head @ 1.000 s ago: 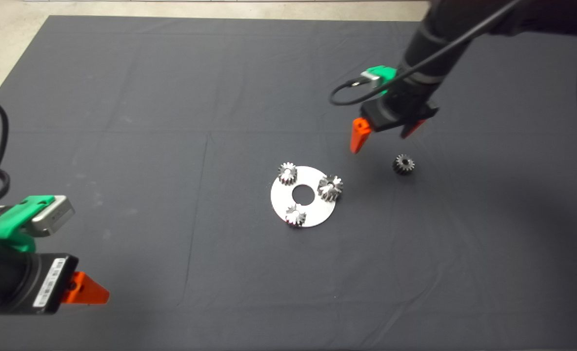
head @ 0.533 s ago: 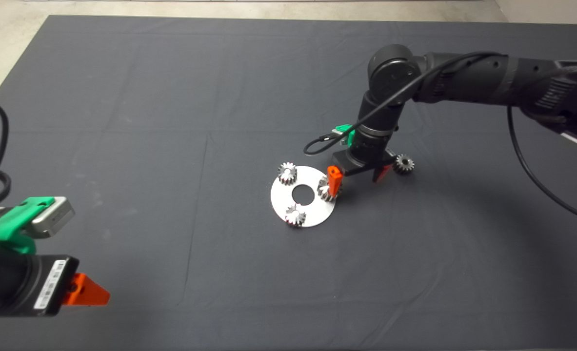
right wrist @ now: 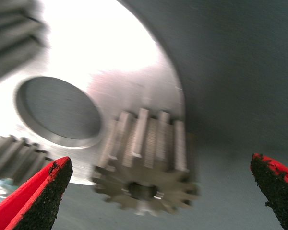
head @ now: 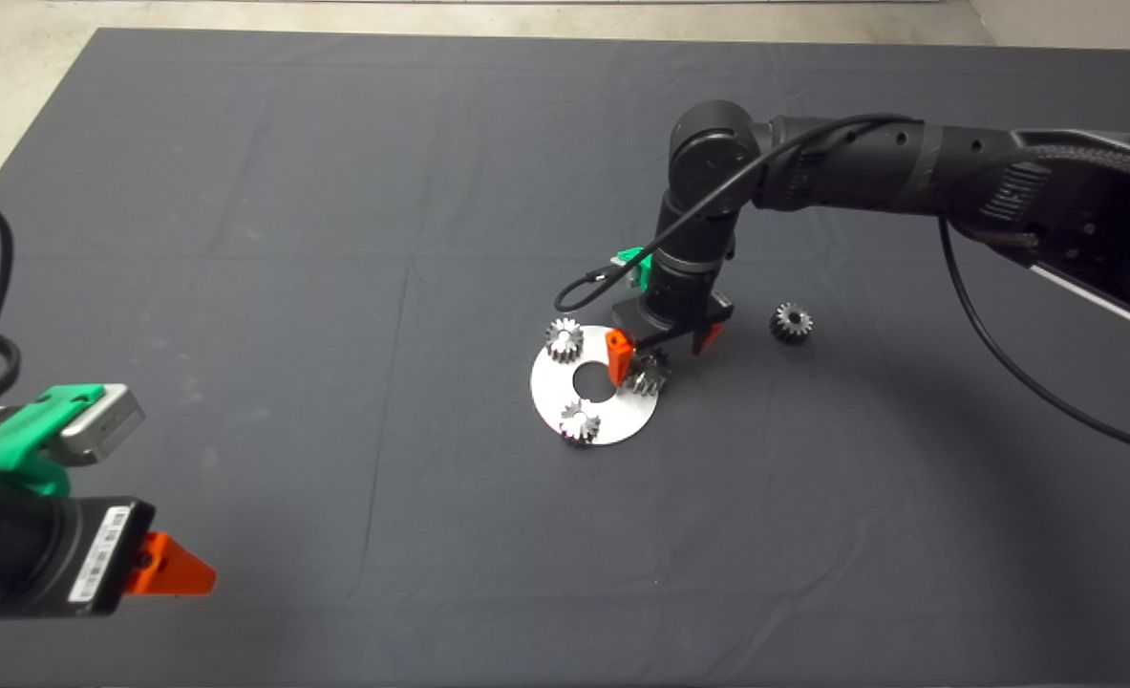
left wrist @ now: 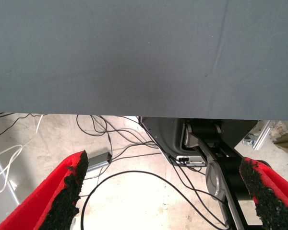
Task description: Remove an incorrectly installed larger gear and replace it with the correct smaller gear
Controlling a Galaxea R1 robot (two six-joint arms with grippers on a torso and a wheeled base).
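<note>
The larger gear (head: 650, 376) stands on the right rim of a round silver plate (head: 555, 387), partly hidden by my right gripper (head: 663, 348). That gripper is open and low over the plate, one red finger on each side of the gear. In the right wrist view the larger gear (right wrist: 146, 158) lies between the wide-apart pads (right wrist: 43, 196), touching neither. The smaller gear (head: 791, 323) lies loose on the mat, right of the plate. My left gripper (head: 168, 569) waits open at the lower left edge.
Two small gears (head: 563, 339) (head: 579, 421) sit on the plate around its centre hole (head: 593, 381). The left wrist view shows the mat's edge (left wrist: 134, 114), floor cables and a machine base beyond it. The right arm (head: 870, 177) reaches in above the larger gear.
My right gripper came down and moved left, from above the loose smaller gear to astride the larger gear on the plate. The left arm has not moved.
</note>
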